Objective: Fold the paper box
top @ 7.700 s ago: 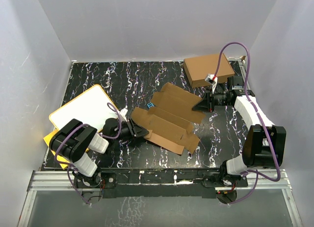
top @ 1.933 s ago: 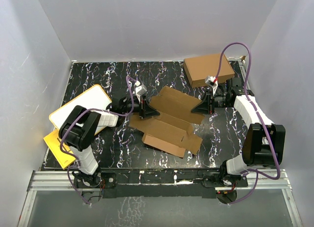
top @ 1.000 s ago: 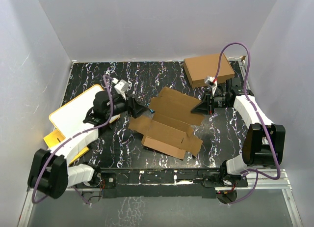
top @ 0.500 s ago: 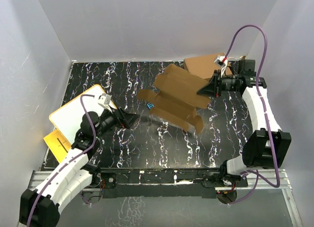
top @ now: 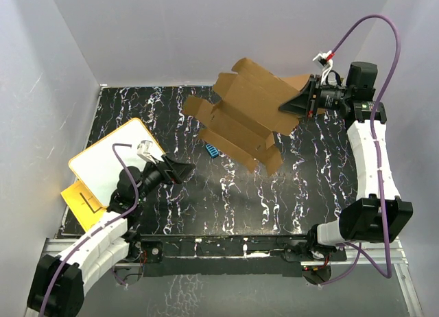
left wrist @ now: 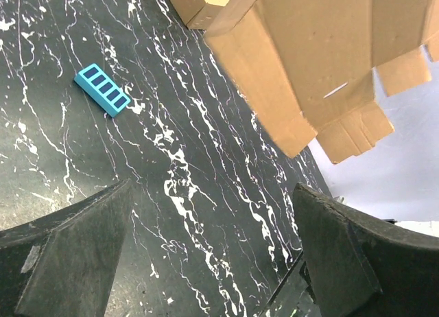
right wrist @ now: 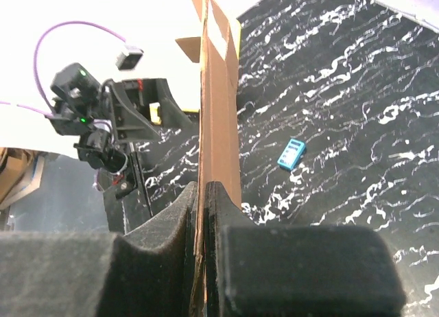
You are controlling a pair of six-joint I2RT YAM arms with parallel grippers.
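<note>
**Paper box [top: 243,118] held off the table [top: 226,200], pinched by your right gripper [top: 291,106]**
The unfolded sheet hangs tilted above the table's far right, creases running far-left to near-right, with the right gripper's fingers clamped on its right edge. Your left gripper [top: 185,171], spread wide and empty, sits low over the table's near left, so the sheet lies up and far-right of it. A small blue piece [top: 212,150] lies on the table beneath; no container shows contents.

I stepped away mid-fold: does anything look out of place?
Yes: the paper box hangs above the table, unfolded, pinched at one edge by the right hand alone; the open left hand sits low, clear of it.
</note>
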